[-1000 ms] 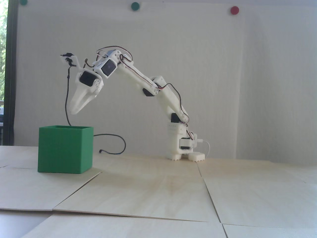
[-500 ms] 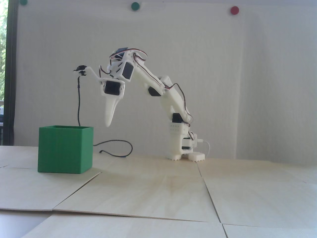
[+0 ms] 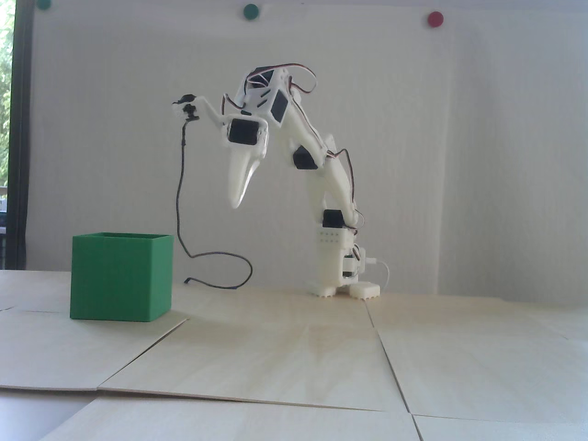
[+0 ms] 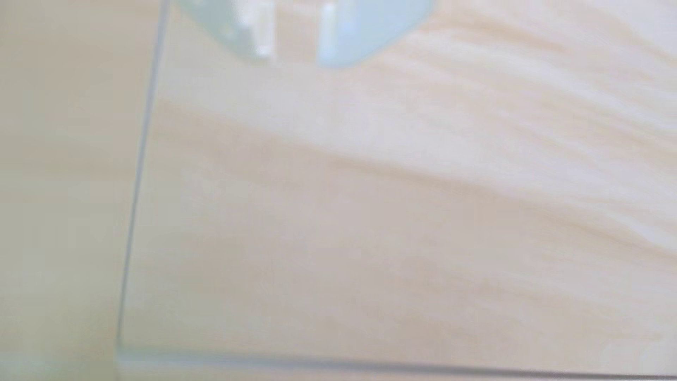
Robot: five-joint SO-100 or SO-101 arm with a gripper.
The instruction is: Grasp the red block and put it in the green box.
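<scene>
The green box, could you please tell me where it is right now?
In the fixed view the green box stands at the left on the wooden table, left of the raised pincer.

soft daylight from the left window; wrist view blurred and washed out.

no readable text, labels, or numbers

Plain white wall [image 3: 459, 161] with round coloured dots [image 3: 251, 11], bright window [image 3: 5, 92] at left, pale wooden panels [image 3: 294, 358] below.
</scene>
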